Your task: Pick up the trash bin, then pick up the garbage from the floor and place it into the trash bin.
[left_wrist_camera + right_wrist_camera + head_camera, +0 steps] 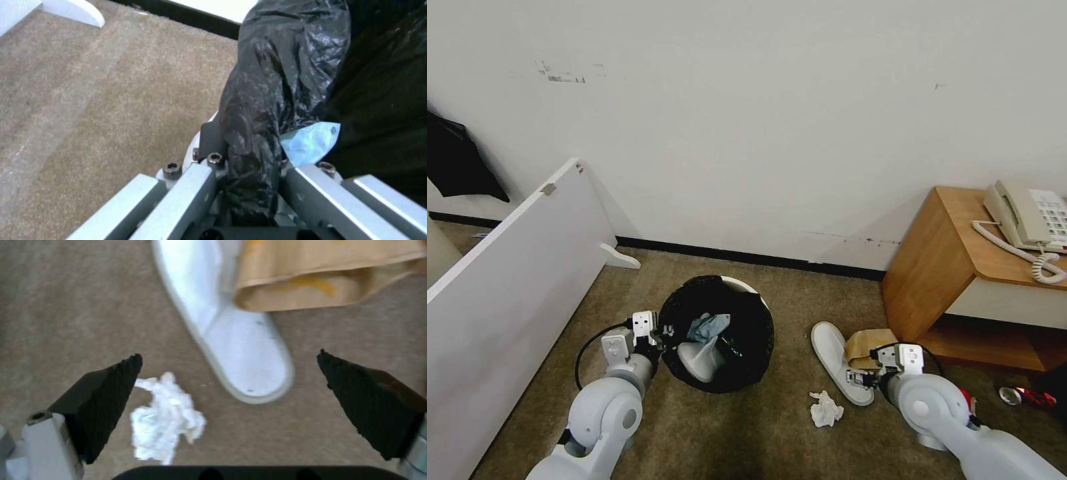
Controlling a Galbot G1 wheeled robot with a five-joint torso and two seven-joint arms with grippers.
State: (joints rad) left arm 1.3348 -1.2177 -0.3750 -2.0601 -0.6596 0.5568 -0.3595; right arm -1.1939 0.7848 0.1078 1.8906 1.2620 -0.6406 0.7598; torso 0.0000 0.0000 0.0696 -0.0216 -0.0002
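The trash bin (764,333), white with a black bag over its rim (276,76), stands on the carpet by the wall. My left gripper (660,331) (253,153) is shut on its near-left rim. Inside lie a light-blue face mask and a white slipper (699,361). My right gripper (860,377) (229,355) hangs open just above the floor garbage: a white slipper (840,360) (240,350), a brown paper bag (868,345) (320,276) overlapping it, and a crumpled white tissue (826,408) (164,420). A red can (1027,397) lies farther right.
A white board (514,267) leans along the left side. A wooden nightstand (940,267) carrying a telephone (1027,217) stands at the right, close to the paper bag. The wall runs right behind the bin. Open carpet lies between my arms.
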